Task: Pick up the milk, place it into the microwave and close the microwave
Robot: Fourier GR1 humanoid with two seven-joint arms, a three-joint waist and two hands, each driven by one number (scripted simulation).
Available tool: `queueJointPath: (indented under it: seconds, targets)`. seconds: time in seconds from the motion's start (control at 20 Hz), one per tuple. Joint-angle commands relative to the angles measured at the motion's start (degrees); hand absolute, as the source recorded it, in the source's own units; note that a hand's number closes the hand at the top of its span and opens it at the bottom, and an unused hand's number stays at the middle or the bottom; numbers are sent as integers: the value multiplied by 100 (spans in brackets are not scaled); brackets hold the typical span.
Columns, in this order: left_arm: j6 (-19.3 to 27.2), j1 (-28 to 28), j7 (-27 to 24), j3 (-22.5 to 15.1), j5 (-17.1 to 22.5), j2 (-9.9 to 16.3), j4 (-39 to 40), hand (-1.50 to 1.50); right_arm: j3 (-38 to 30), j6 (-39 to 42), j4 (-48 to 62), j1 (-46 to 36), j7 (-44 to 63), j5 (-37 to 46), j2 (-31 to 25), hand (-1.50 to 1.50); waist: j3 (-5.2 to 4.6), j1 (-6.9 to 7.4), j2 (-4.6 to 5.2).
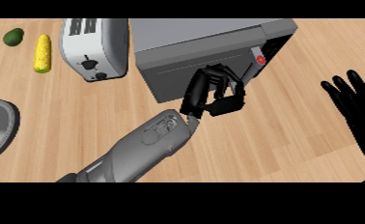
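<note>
I see the left hand (214, 92) at the grey box-shaped microwave (206, 49), fingers curled against its door (189, 76); can't tell whether it grips anything. The milk carton is not in view. Right hand (349, 102) rests open at the right edge, fingers up. White toaster (96, 47), yellow corn cob (43, 54) and green avocado (13, 37) sit on the wooden surface (285, 136).
</note>
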Motion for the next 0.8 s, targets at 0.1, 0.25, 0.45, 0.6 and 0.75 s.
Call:
queueJointPath:
  seconds: [0.1,0.25,0.45,0.6,0.75]
  targets:
    - [20,-317,-527,515,524,1,297,150,-29,71,-74,-37,230,-346,-154,-150,-6,-153,66]
    - [-13,-296,-708,524,694,1,358,150,-69,24,-155,-155,299,-495,-195,-150,-6,-193,87]
    - [-51,-343,-891,540,882,1,445,150,-83,-18,-237,-196,419,-589,-269,-150,-2,-263,100]
    - [-65,-351,-1097,549,969,1,517,150,-125,-19,-287,-312,482,-694,-359,-150,-1,-236,114]
    - [-137,-417,-1191,549,1082,1,598,150,-172,-15,-286,-336,571,-804,-454,-150,6,-236,114]
